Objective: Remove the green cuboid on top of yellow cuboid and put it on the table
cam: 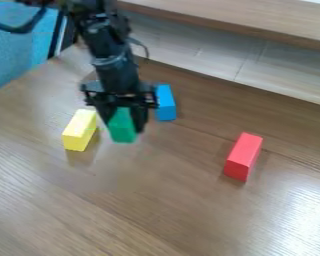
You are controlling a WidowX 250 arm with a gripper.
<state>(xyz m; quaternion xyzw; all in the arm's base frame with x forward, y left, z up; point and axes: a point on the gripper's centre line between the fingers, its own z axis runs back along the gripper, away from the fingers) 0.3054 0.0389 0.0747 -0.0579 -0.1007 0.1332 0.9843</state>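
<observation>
Between the yellow cuboid (79,130) and the blue block (165,103), the gripper (126,126) pinches the green cuboid (122,131), jaws parted just its width; I'd lower it gently, clear of both, and release once the table (149,200) bears it.

The green cuboid (123,131) (partly hidden by the claw (126,125) gripping it) is right of the plain yellow cuboid (78,131), which lies lengthwise on the tabletop (149,200).
</observation>
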